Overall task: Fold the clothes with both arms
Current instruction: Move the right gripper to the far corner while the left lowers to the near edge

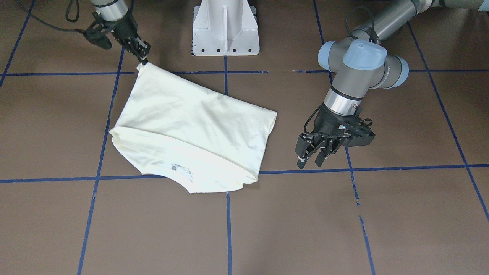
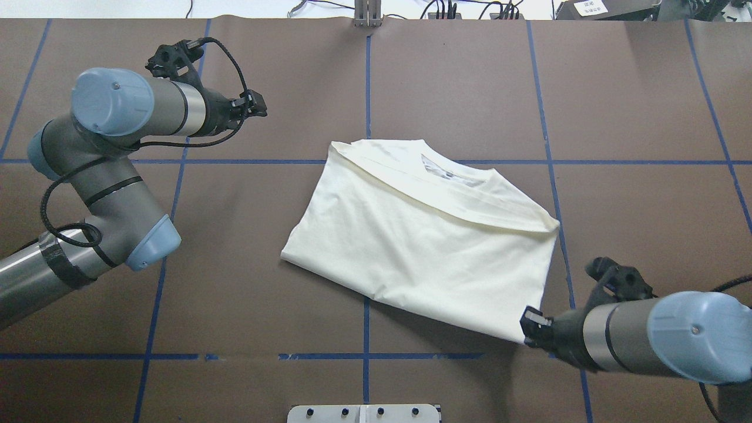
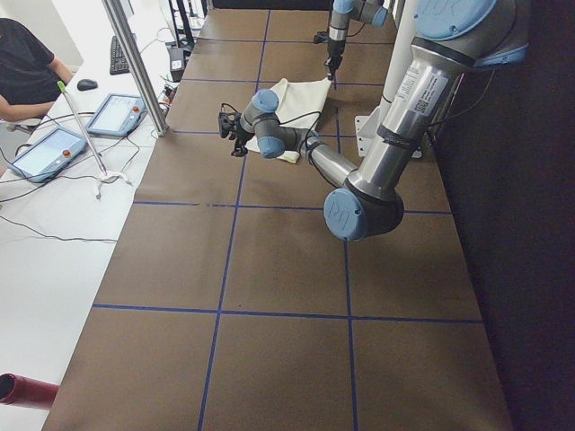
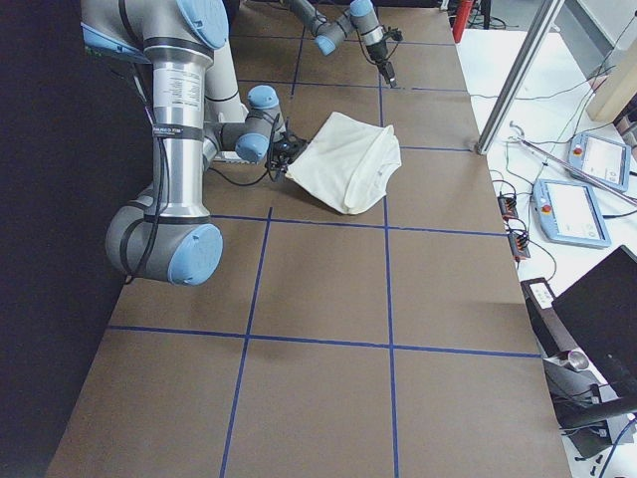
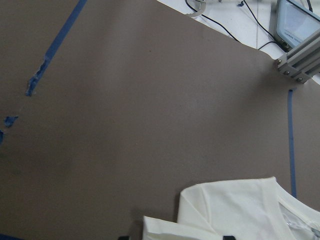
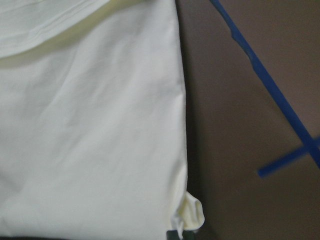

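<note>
In the front-facing view, the right hand (image 1: 143,60) is pinching shut on the robot-side corner of the cream-white T-shirt (image 1: 191,126), while the left hand (image 1: 310,156) is hovering just beside it, fingers parted and empty. Overhead, the folded T-shirt is lying mid-desk (image 2: 446,76), its collar label (image 2: 449,173) facing up.

One T-shirt (image 2: 423,252), two arms (image 2: 117,194) (image 2: 623,339)
</note>
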Motion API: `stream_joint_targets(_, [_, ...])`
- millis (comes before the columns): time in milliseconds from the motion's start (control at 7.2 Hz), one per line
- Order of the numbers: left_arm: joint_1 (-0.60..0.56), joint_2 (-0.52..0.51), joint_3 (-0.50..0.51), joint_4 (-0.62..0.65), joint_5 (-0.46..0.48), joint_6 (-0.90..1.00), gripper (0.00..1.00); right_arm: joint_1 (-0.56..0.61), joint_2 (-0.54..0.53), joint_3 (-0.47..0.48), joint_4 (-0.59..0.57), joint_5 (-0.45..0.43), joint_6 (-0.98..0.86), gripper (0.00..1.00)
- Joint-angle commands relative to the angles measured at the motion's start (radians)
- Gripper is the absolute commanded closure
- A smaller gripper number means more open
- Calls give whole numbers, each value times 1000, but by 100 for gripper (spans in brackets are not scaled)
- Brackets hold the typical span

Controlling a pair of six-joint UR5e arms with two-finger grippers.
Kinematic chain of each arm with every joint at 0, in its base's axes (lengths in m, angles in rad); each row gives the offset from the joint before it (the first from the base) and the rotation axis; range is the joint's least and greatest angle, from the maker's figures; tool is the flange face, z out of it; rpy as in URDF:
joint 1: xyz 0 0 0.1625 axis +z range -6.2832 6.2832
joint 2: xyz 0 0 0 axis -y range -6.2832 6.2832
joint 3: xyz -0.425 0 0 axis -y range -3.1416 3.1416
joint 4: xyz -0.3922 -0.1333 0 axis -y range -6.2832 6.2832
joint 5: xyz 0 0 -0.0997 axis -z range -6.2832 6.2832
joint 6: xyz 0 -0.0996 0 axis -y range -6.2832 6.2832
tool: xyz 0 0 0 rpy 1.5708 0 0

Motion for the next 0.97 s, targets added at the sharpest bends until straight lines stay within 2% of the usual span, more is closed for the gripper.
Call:
stream_joint_targets(0, [21, 1, -74, -1, -32, -17, 33, -107, -61, 70, 7, 195, 15, 1])
stream_joint_targets(139, [24, 3, -92, -1, -91, -111, 33, -80, -41, 66, 7, 195, 26, 0])
stream_joint_targets(278, [65, -2, -103, 5, -92, -198, 29, 9, -32, 63, 7, 198, 26, 0])
stream_joint_targets(417, [95, 7, -143, 15, -83, -246, 28, 135, 18, 49, 9, 204, 20, 0])
stream_joint_targets(556, [156, 27, -175, 44, -77, -299, 28, 261, 93, -6, 9, 204, 14, 0])
stream_joint_targets(694, [219, 35, -224, 133, -75, -339, 28, 356, 155, -81, 9, 204, 8, 0])
stream_joint_targets(833, [284, 30, -250, 243, -72, -403, 29, 415, 166, -109, 9, 203, -35, 0])
